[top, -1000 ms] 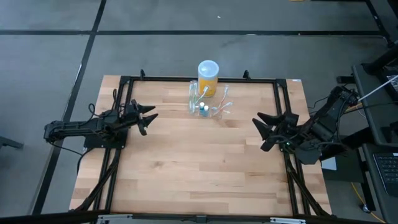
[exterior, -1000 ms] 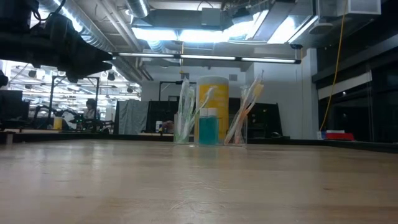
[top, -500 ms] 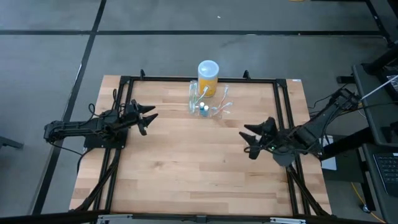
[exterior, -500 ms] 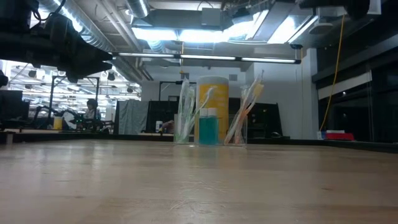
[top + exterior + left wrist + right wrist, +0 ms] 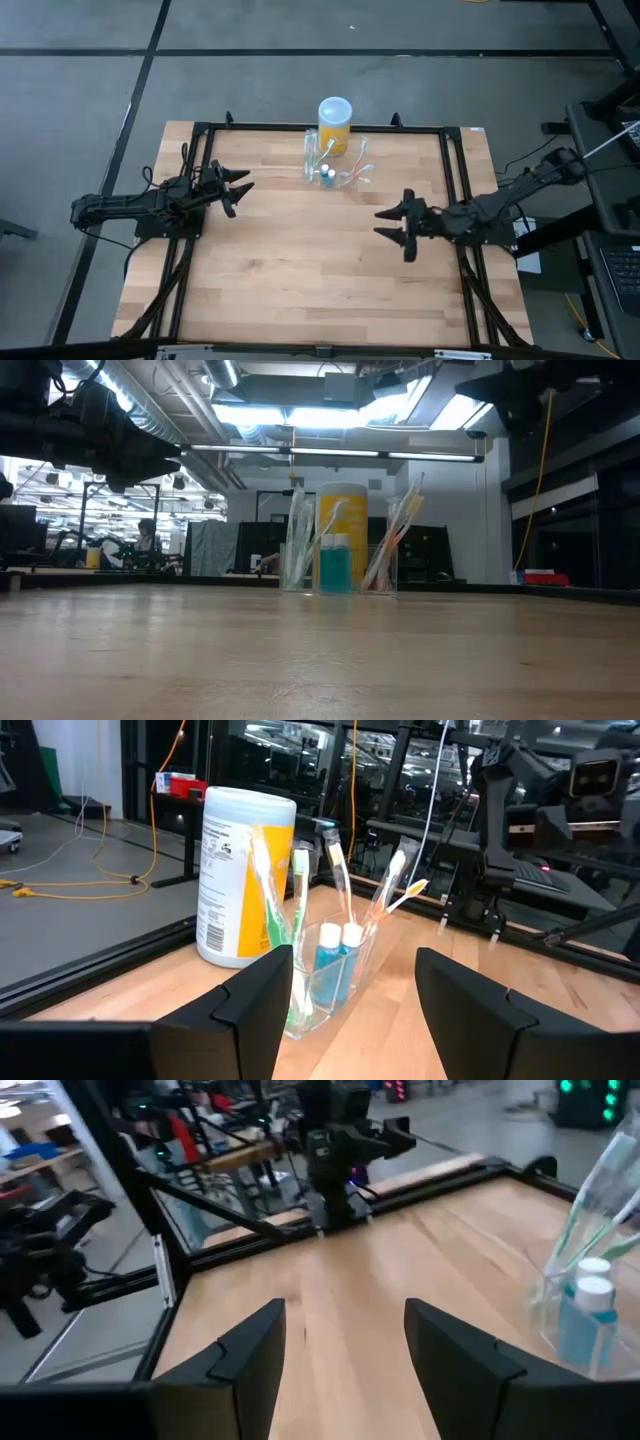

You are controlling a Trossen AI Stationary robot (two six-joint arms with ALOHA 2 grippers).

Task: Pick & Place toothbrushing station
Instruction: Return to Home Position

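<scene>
Grey floor (image 5: 80, 90) with dark seams (image 5: 300, 52) surrounds the wooden table (image 5: 300, 260); strip lights (image 5: 300, 415) glow overhead

The light wooden desk (image 5: 300, 260) carries a black frame (image 5: 270, 127) along its edges. At its far middle stands a yellow, white-lidded container (image 5: 335, 122). Just beside it, on the near side, sits the clear toothbrushing station (image 5: 337, 168).

Obstacles stand at the far middle of the desk (image 5: 300, 270): the toothbrushing station (image 5: 335, 172), with the yellow container (image 5: 335, 122) just behind it. Bare wood lies on either side and nearer.
</scene>
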